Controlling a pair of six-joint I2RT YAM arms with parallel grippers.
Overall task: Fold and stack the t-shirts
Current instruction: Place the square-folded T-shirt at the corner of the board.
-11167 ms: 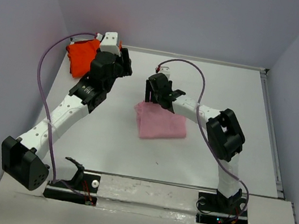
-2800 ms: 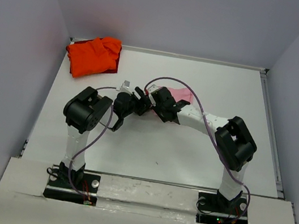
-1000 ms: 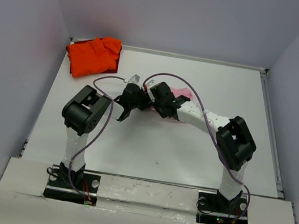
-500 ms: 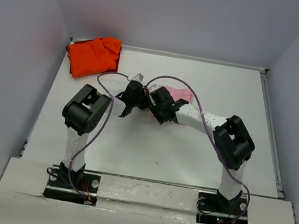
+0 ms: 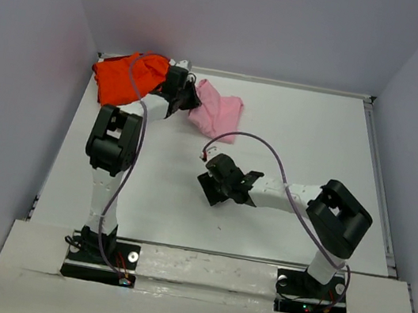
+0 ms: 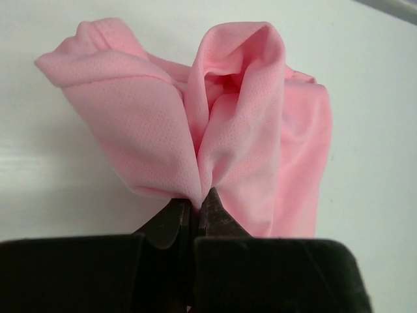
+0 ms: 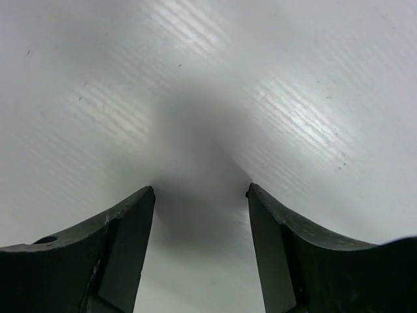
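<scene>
- Pinching pink t-shirt (image 5: 218,114) in left gripper (image 6: 195,203), upper left, just right of orange-red t-shirt (image 5: 121,79).
- Holding right gripper (image 7: 201,195) spread and empty at lower centre, well apart from both.

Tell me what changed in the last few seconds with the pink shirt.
The left gripper took hold of the pink t-shirt and carried it from mid-table to the far left, next to the orange-red t-shirt. The right gripper let go, opened and drew back toward the near edge, over bare table. The orange-red t-shirt stayed in its far-left corner.
</scene>
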